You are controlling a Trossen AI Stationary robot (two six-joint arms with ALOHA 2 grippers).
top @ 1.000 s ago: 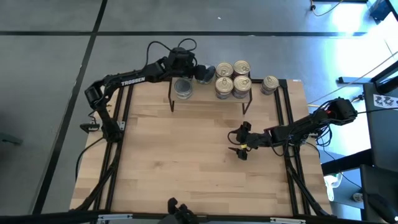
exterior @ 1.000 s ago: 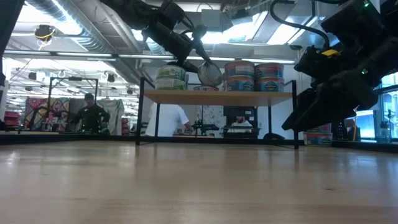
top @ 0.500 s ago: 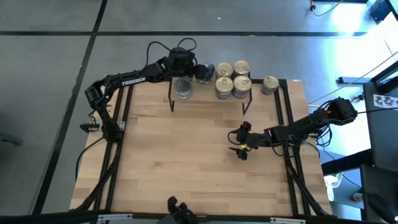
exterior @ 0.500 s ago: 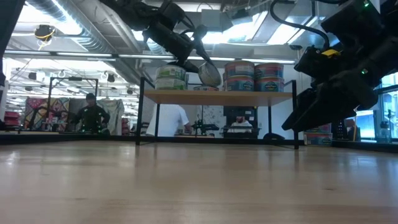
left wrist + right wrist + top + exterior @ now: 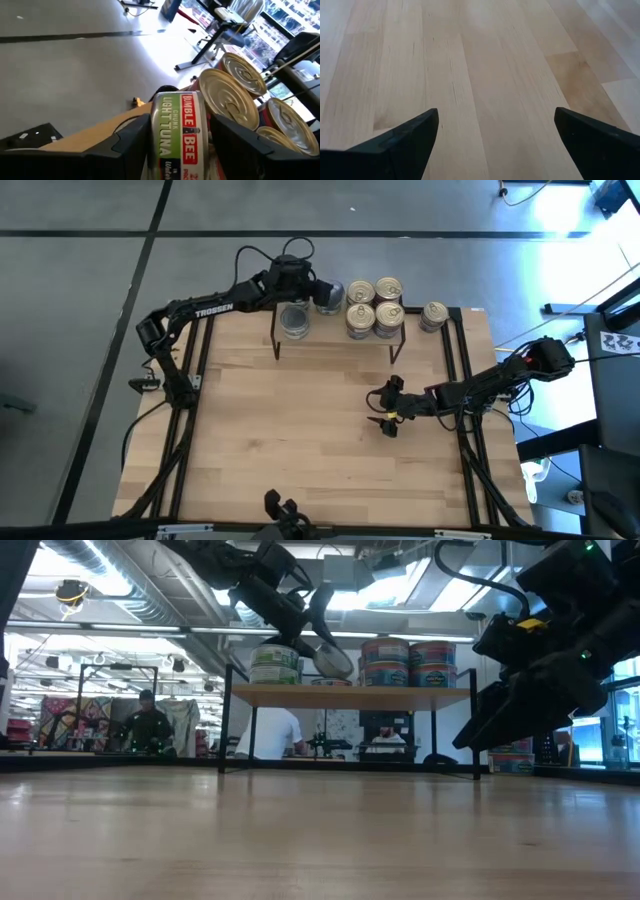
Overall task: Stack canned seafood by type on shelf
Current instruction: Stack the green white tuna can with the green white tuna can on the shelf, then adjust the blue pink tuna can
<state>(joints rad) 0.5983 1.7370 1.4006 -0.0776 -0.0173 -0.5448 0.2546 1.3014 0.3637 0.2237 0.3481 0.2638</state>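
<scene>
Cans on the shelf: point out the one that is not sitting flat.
The green-label tuna can in the left gripper: it is held tilted above the shelf, while the gold-lidded cans and the silver-lidded can rest flat.

Light-wood surface [image 5: 300, 430] with plank seams, carried on a black metal frame [image 5: 190, 395]; grey floor [image 5: 90, 240] around it, crossed by dark lines; black cable [image 5: 262, 255] looped up from the left arm's wrist; in the low view, a workshop room lay behind, with silver ceiling ducts [image 5: 110, 575] and bright ceiling lights; a person in dark clothing [image 5: 147, 725] stood at the far left; a person in a white top [image 5: 272, 732] stood behind the surface's far edge; another person [image 5: 385, 736] was seated farther right.
</scene>
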